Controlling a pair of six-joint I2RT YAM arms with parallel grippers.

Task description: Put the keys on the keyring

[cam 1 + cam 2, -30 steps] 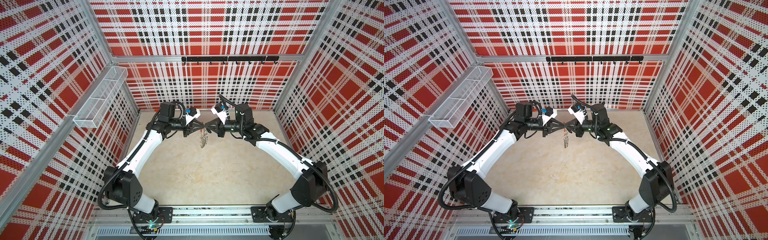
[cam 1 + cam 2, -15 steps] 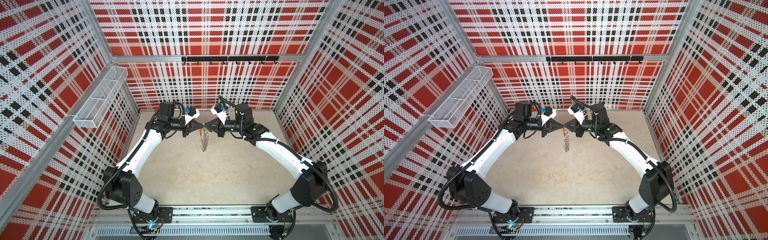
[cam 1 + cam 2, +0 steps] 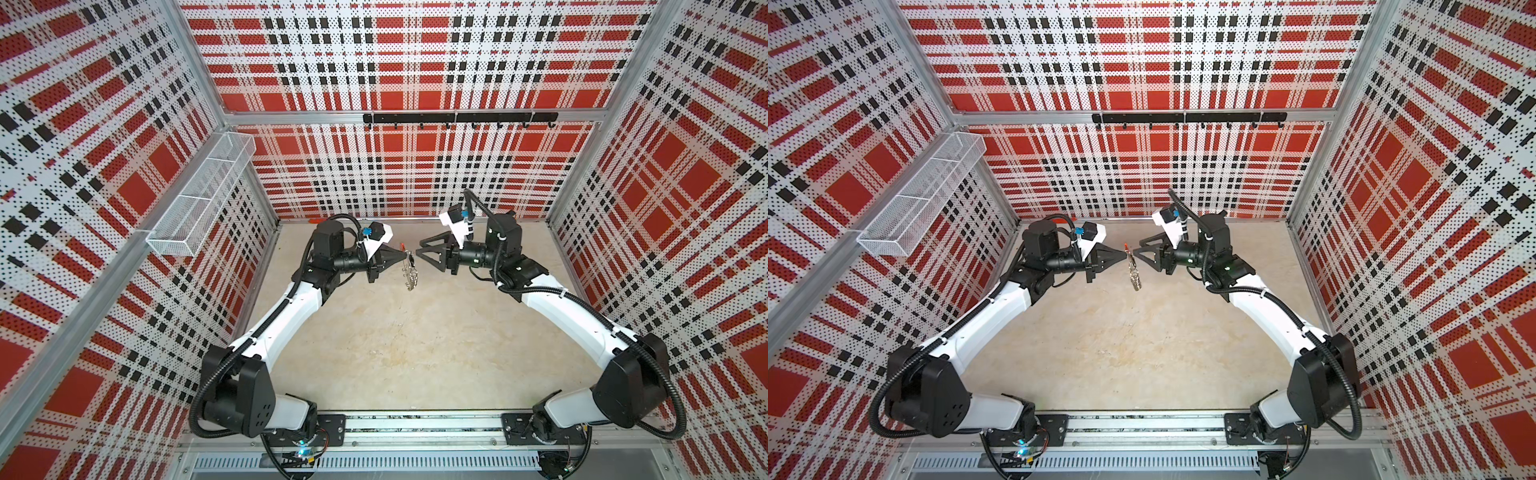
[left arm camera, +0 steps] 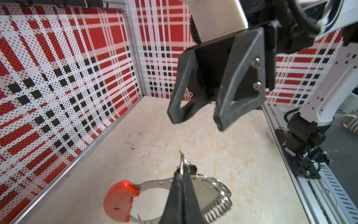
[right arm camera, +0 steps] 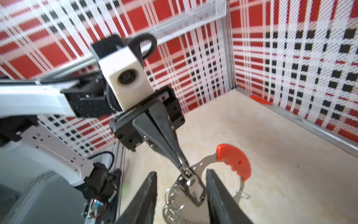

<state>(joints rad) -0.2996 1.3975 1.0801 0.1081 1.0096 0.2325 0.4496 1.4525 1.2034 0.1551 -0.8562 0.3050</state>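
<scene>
Left claw (image 3: pixel 402 258) is clenched on the keyring (image 3: pixel 409 276), a large thin grey metal hoop with a red curved sleeve over one arc and a fringe of small silver loops. In both top views the keyring (image 3: pixel 1135 278) hangs edge-on from the claw tips, lifted off the pale beige surface (image 3: pixel 395 353), toward the surface's 12 o'clock, mid-width. Left claw (image 3: pixel 1124 252) comes in from the keyring's 9 o'clock.

Right claw (image 3: pixel 419 250) sits at the keyring's 3 o'clock, released: fingers spread, gripping nothing, a small gap to the metal in a top view (image 3: pixel 1138 249).

Left wrist view: left claw (image 4: pixel 181 171) tips are together on the bare metal band of the keyring (image 4: pixel 155 181), with the red curved sleeve (image 4: pixel 118 201) off to one side and the loops on the other. Right claw (image 4: pixel 197 121) faces it, jaws apart.

Small black oblong key fob (image 4: pixel 192 169) sits right behind the left claw tips, against the band. I cannot tell whether it is threaded on.

Right wrist view: right claw (image 5: pixel 180 174) fingers flank the band on both sides, no contact visible.
</scene>
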